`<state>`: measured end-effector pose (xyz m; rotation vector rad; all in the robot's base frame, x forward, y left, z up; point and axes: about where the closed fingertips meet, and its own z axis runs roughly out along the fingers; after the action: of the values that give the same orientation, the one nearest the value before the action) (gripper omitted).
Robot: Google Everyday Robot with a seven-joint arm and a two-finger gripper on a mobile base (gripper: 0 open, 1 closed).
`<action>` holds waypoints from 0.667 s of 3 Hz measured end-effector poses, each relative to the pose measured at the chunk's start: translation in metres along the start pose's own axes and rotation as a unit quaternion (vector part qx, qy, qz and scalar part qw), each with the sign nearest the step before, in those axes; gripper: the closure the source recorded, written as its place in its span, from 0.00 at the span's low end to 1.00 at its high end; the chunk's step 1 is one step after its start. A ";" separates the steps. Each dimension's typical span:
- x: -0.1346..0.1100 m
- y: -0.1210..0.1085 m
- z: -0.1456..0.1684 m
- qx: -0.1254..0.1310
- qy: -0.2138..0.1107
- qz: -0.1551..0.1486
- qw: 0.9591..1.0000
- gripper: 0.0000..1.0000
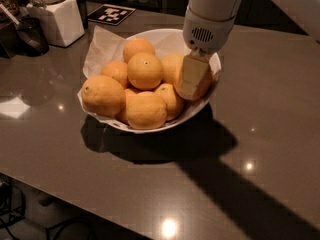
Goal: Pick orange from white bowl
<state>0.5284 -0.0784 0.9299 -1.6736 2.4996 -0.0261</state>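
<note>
The white bowl (159,33), lined with crinkled white paper, stands on the dark grey counter and holds several oranges. My gripper (192,78) reaches down into the bowl's right side from a white arm coming in from the upper right. It sits right against a deeper-coloured orange (208,83) by the right rim and hides most of it. Paler oranges with stem dots lie to the left: one on top (145,70), one at the far left (102,95) and one at the front (146,110).
A white square jar (55,16) stands at the back left beside a dark object (27,34). A black-and-white marker card (111,14) lies behind the bowl. The counter's front edge runs diagonally across the lower left.
</note>
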 end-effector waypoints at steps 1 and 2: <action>0.000 0.000 0.000 0.000 0.000 0.000 1.000 0.85; 0.000 0.000 0.000 0.000 0.000 0.000 1.000 1.00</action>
<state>0.5284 -0.0783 0.9299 -1.6735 2.4995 -0.0261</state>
